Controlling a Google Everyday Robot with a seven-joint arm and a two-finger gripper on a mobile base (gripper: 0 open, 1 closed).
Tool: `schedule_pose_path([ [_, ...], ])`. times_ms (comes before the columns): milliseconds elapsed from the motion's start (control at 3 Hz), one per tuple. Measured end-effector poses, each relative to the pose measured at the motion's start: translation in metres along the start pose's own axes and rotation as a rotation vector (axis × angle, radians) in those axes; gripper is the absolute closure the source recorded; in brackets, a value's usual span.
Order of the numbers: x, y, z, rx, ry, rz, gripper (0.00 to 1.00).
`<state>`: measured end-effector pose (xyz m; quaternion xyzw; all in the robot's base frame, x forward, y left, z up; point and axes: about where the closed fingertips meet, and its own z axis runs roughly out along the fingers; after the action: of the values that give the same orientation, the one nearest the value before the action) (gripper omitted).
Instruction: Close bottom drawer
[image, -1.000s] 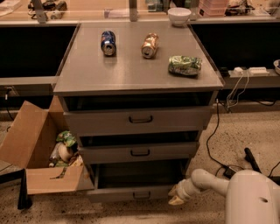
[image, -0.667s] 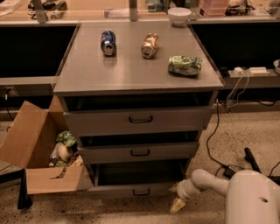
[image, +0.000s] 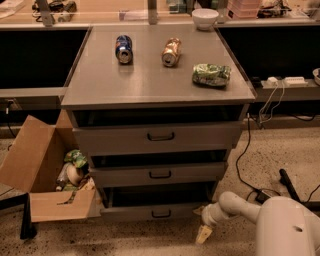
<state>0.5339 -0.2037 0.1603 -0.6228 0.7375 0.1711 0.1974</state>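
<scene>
We are holding our gripper (image: 204, 233) low over the floor, just beside the right end of the bottom drawer (image: 150, 213); it is open. That drawer is standing pulled out, lowest in the cabinet. A cardboard box (image: 60, 207) is sitting to its left. Farther back, two cans (image: 123, 48) and a green bag (image: 212, 74) are lying on the cabinet top (image: 150, 80).

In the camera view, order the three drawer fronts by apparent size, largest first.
1. top drawer
2. middle drawer
3. bottom drawer
The gripper is low, just right of the bottom drawer.
</scene>
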Motion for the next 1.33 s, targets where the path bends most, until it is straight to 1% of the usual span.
schedule_pose_path([
  [333, 0.001, 0.000, -0.001, 0.003, -0.002, 0.000, 0.18],
  [667, 0.000, -0.026, -0.007, 0.038, -0.005, -0.009, 0.49],
  [1000, -0.001, -0.044, -0.013, 0.064, -0.006, -0.014, 0.72],
  [1333, -0.001, -0.057, -0.014, 0.078, -0.004, -0.016, 0.96],
])
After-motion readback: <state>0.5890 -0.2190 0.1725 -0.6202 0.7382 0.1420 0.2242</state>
